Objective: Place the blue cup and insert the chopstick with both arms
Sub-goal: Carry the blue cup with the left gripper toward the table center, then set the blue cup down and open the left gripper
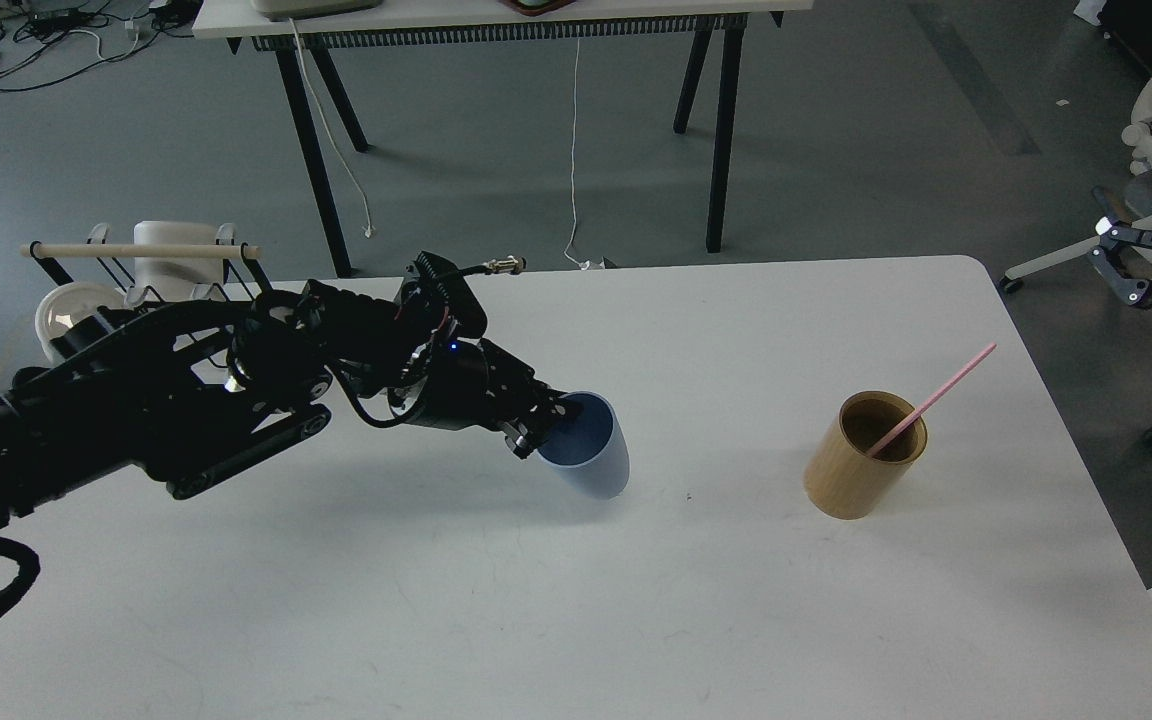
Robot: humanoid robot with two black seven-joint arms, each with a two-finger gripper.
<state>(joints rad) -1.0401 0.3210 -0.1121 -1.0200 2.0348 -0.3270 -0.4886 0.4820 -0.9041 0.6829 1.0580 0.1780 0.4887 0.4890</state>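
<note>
My left gripper [548,425] is shut on the rim of the blue cup [591,450] and holds it tilted near the middle of the white table [576,620]. A tan bamboo holder [861,470] stands at the right with one pink chopstick [936,398] leaning out of it to the upper right. My right gripper [1131,262] is far off at the right edge, beyond the table, and only partly in view.
A black wire dish rack [186,300] with a wooden bar and white dishes stands at the table's back left. A second table stands behind on the grey floor. An office chair base shows at the far right.
</note>
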